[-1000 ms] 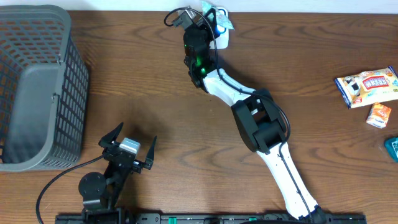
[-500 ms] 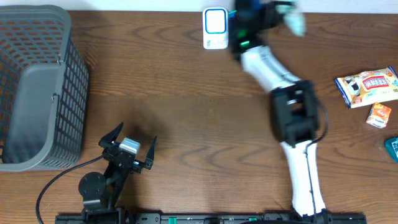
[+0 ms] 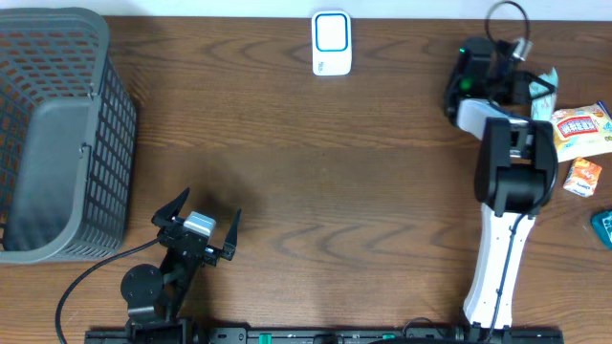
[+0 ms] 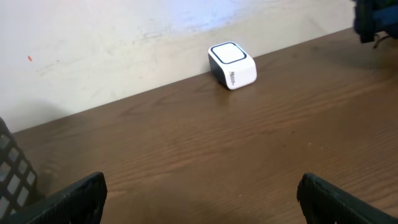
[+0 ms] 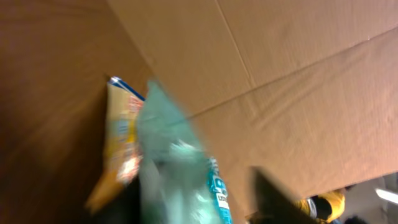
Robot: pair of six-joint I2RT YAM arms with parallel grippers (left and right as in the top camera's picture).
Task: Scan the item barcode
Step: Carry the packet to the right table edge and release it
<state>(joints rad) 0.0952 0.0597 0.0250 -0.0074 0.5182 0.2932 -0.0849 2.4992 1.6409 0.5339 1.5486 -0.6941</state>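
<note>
Dark wood-grain table point(image 3: 287, 162); pale scuffed wall point(image 4: 93, 37) behind (creased cardboard panels point(image 5: 298, 74), right wrist view).

Even soft room light, faint shadows on table point(image 3: 287, 191); right wrist view motion-blurred, teal packet point(image 5: 180, 180) smeared.

Wide bare stretch of table point(image 3: 316, 191) across frame centre, open for passage. Grey basket point(image 3: 57, 134) walls off left side. White scanner point(image 3: 332, 43) sits alone at top edge. Right arm point(image 3: 507, 182) stands along right side; snack packet point(image 3: 585, 129), orange box point(image 3: 581, 178) crowd right edge just beyond.
</note>
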